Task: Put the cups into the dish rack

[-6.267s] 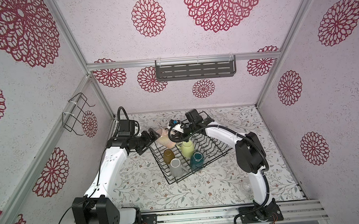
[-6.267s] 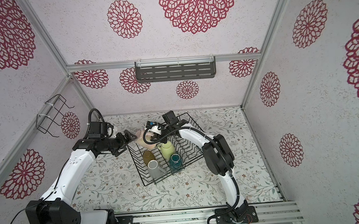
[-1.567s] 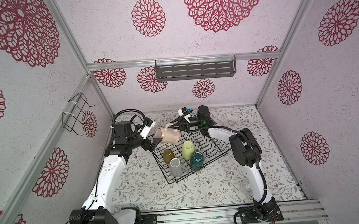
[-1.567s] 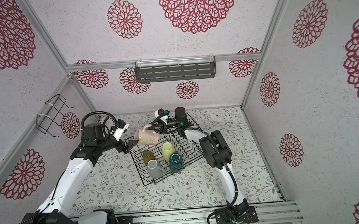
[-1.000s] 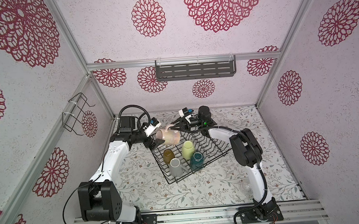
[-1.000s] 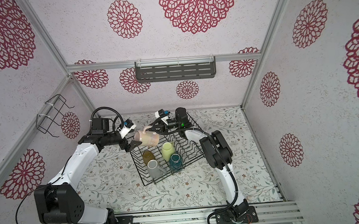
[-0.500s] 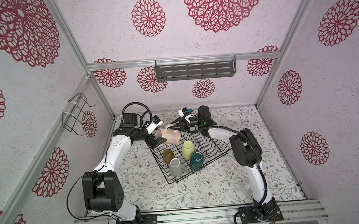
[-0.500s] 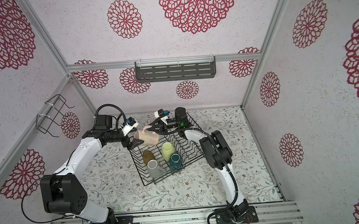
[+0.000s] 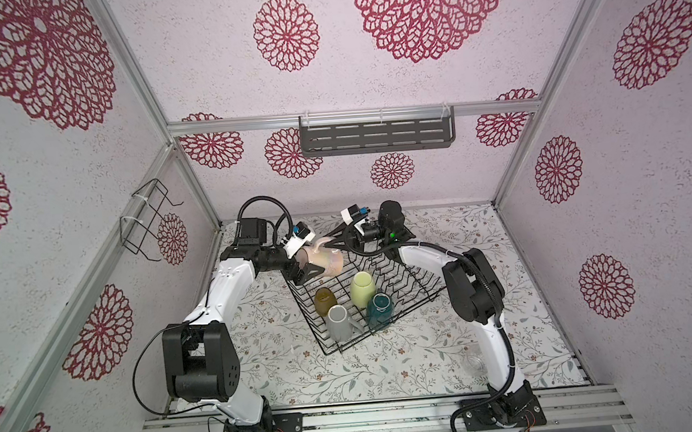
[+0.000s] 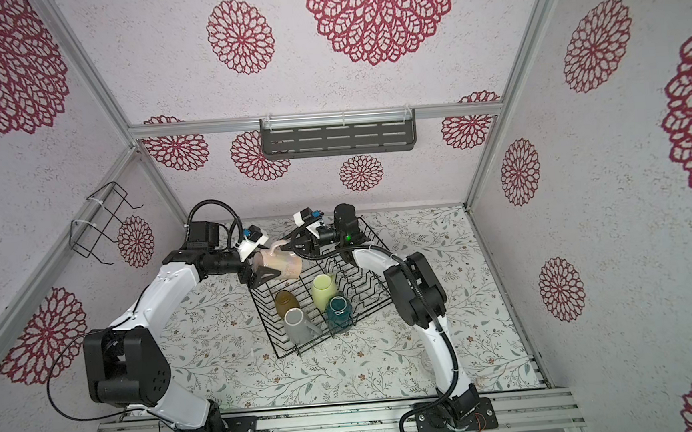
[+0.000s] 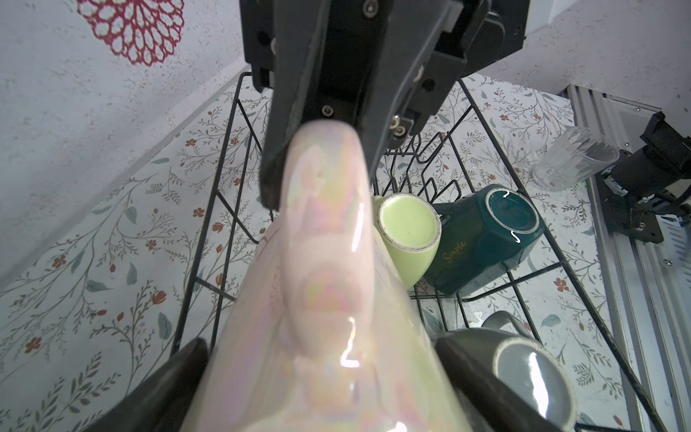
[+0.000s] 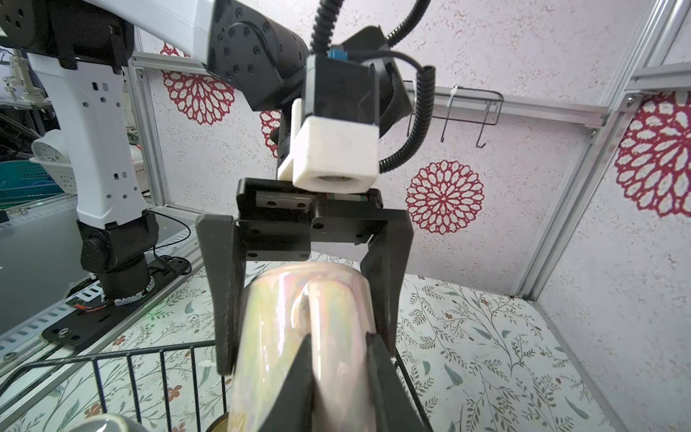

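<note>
Over the dish rack's (image 9: 407, 281) far left corner, the left gripper (image 9: 310, 265) reaches in from the rack's left. Its jaws are spread wide, one on each side of the pink mug's (image 9: 326, 262) body and right against it. I cannot tell whether they squeeze the mug or only flank it.

The pink mug lies on its side in the air above that corner, handle uppermost. The right gripper (image 9: 338, 246) comes from the rack's far side, and its jaws are pinched together on the handle.

Four cups sit bottom up in the near end of the rack. The amber glass (image 9: 324, 301) and the grey mug (image 9: 338, 322) are toward its left side. The yellow-green mug (image 9: 362, 291) and the teal mug (image 9: 379, 306) are just beside them and touch each other.

The clear glass (image 11: 572, 159) is outside the rack, on the flowered tabletop (image 9: 262, 356) well to the rack's right.
</note>
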### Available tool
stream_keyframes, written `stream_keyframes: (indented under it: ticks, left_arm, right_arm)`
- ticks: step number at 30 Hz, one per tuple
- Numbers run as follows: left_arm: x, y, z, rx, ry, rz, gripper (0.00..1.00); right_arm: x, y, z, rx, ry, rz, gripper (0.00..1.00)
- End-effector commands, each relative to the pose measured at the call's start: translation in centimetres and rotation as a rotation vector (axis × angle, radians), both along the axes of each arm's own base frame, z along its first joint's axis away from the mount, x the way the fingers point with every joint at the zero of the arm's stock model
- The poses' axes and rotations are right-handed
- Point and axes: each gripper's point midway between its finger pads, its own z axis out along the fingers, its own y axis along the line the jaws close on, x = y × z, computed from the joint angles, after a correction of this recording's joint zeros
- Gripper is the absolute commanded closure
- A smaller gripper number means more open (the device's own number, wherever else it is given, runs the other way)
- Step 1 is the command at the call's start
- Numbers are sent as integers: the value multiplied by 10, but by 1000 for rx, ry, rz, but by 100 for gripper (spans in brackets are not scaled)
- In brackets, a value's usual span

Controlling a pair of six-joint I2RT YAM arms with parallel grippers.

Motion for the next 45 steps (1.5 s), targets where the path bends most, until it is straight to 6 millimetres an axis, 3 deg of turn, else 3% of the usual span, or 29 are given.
stream_keyframes:
  ticks: [1,8,17,21,29,33,45]
  left_arm:
    - [1,-5,1,-40,-12,-33,7]
    - [0,2,-3,-33,13,-15,9]
    - [-3,7,-11,1,97,-41,36]
    - [0,10,-13,8,123,-31,42]
    - [0,19,-18,79,100,17,46]
    - [7,27,-15,124,71,73,46]
    - [11,32,-12,175,18,127,48]
  right_arm:
    - [-26,-12,82,125,-197,27,100]
    - [-24,-11,80,122,-194,28,100]
    - [-16,-7,68,110,-169,14,100]
    - [-11,-5,58,99,-151,4,100]
    - [0,-5,41,81,-132,-36,64]
    - [5,-6,39,82,-126,-76,56]
    - [15,-29,47,57,-173,-258,54]
